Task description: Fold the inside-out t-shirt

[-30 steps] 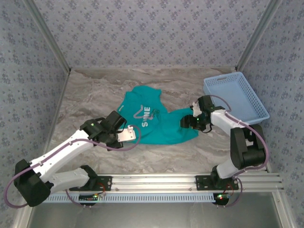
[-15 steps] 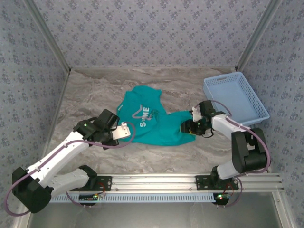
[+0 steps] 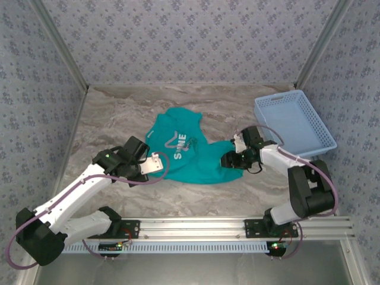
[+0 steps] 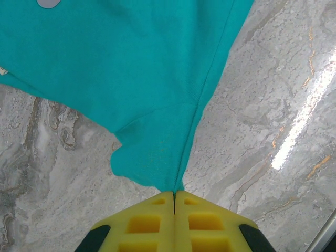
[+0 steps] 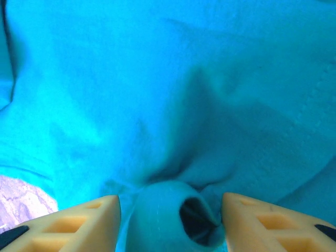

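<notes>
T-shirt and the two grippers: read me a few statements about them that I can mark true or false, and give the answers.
1. The left gripper is shut on an edge of the t-shirt. True.
2. The t-shirt lies inside the basket. False: it lies on the table, and the basket stands apart at the far right.
3. The right gripper has its jaws apart with a bunch of the cloth between them. True.
4. The t-shirt is folded into a neat rectangle. False: it lies spread out and rumpled, with its white print facing up.
</notes>
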You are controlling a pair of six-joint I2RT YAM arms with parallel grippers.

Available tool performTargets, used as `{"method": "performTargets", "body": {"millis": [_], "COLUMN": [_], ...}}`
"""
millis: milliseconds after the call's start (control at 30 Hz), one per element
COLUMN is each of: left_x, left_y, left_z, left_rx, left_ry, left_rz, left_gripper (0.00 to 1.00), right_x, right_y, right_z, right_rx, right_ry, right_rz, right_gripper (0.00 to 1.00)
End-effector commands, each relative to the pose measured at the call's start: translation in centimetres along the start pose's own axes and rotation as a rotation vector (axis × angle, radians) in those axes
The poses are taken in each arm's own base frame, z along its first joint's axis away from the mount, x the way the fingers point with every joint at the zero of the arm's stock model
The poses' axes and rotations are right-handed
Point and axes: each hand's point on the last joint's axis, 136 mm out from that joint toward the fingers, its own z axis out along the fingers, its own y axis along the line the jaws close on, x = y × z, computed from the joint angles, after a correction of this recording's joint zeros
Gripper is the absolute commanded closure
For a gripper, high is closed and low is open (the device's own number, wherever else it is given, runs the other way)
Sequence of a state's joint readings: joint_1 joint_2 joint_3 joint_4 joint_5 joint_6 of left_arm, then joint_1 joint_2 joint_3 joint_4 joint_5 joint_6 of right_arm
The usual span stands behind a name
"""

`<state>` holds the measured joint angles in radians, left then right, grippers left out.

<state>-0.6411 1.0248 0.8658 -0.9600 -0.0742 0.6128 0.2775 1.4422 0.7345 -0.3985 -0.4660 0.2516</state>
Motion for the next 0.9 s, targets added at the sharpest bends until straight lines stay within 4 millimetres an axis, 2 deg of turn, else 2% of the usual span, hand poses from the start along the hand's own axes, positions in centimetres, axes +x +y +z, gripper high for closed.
{"method": "performTargets", "body": {"millis": [0, 133, 267, 367, 500, 633, 733, 867], "left_x": [-0.6, -0.6, -0.4, -0.4, -0.3, -0.6, -0.8, -0.6], "left_y": [1.6, 2.7, 3.2, 3.1, 3.0, 3.0, 3.0, 3.1], "left_z": [-1.5, -2.2, -2.0, -1.5, -1.2, -1.1, -1.0, -0.8], "left_rx": [-0.087, -0.154, -0.164, -0.148, -0.131, -0.129, -0.125, -0.128], "left_ry": [-0.044, -0.055, -0.027, -0.001, 0.018, 0.005, 0.004, 0.022], "left_rz": [-0.002, -0.011, -0.023, -0.022, -0.019, -0.017, -0.019, -0.019], "left_gripper": [1.0, 1.0, 1.0, 1.0, 1.0, 1.0, 1.0, 1.0], "right_x": [1.2, 3.3, 4.6, 5.1, 5.5, 5.1, 4.7, 3.8], "right_y": [0.8, 1.4, 2.7, 2.4, 0.7, 0.3, 0.5, 1.3], "right_z": [-2.2, -3.4, -3.0, -2.7, -2.2, -2.1, -1.9, -1.5], "right_rx": [0.017, -0.026, -0.128, -0.12, -0.03, 0.002, -0.007, -0.042], "right_ry": [-0.022, -0.027, -0.022, -0.027, -0.037, -0.047, -0.056, -0.066], "right_rz": [0.011, 0.039, 0.063, 0.07, 0.063, 0.033, 0.003, -0.029], "right_gripper": [0.51, 0.62, 0.68, 0.67, 0.59, 0.49, 0.5, 0.58]}}
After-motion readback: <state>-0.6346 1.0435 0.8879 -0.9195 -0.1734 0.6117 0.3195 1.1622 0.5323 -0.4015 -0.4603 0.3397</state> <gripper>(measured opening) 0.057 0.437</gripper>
